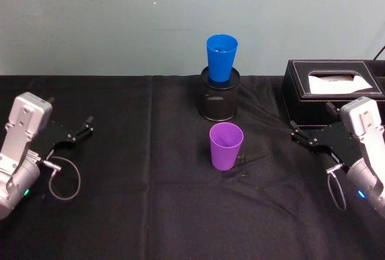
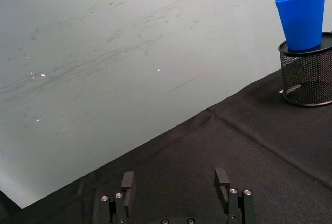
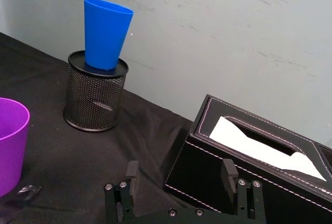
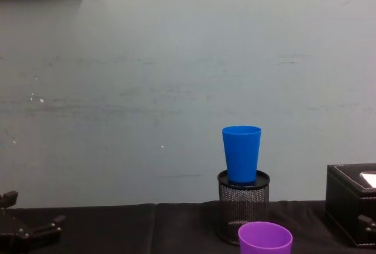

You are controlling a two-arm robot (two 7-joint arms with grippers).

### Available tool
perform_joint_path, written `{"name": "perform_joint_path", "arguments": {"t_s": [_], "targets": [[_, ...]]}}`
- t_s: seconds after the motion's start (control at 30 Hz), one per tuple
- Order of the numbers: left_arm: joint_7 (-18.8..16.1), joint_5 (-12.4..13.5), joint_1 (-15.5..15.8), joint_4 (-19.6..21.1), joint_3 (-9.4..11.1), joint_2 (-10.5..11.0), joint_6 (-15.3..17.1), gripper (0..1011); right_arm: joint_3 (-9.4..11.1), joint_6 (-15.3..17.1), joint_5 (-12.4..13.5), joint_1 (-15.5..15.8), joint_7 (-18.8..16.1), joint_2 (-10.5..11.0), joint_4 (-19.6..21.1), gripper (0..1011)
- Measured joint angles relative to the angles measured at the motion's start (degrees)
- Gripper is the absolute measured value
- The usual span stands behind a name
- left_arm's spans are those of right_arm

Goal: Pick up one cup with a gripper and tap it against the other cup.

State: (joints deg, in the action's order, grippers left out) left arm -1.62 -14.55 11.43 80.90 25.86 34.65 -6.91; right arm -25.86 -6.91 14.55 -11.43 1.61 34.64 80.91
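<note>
The purple cup [image 1: 226, 145] stands mid-table, open cloth [image 1: 150, 212] all round; the blue cup [image 1: 221, 57] tops the mesh holder [image 1: 219, 100] behind. Jaws apart, left gripper [image 2: 175, 180] and right gripper [image 3: 179, 175] sit wide, seemingly low.

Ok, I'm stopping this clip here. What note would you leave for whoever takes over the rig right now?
Left gripper: open, empty, at the left of the black cloth.
Right gripper: open, empty, at the right, beside the tissue box.
Purple cup: upright on the cloth, centre. Blue cup: upright on top of the mesh pen holder just behind it, the two cups apart.
Done: nothing, no cup grasped.
Left: grasp the purple cup, lift it, tap it against the blue cup.
</note>
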Motion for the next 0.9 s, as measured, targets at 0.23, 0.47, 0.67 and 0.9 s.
{"name": "perform_joint_path", "arguments": {"t_s": [0.23,0.47,0.67,0.9], "targets": [[0.0,0.0,0.0,0.0,0.0,0.0,0.0,1000,0.0,0.0,0.0,0.0,0.0,0.0,0.0,1003],[0.0,0.0,0.0,0.0,0.0,0.0,0.0,1000,0.0,0.0,0.0,0.0,0.0,0.0,0.0,1003],[0.0,0.0,0.0,0.0,0.0,0.0,0.0,1000,0.0,0.0,0.0,0.0,0.0,0.0,0.0,1003],[0.0,0.0,0.0,0.0,0.0,0.0,0.0,1000,-0.4,1.2,-0.7,1.5,-1.7,0.5,1.6,1003]]}}
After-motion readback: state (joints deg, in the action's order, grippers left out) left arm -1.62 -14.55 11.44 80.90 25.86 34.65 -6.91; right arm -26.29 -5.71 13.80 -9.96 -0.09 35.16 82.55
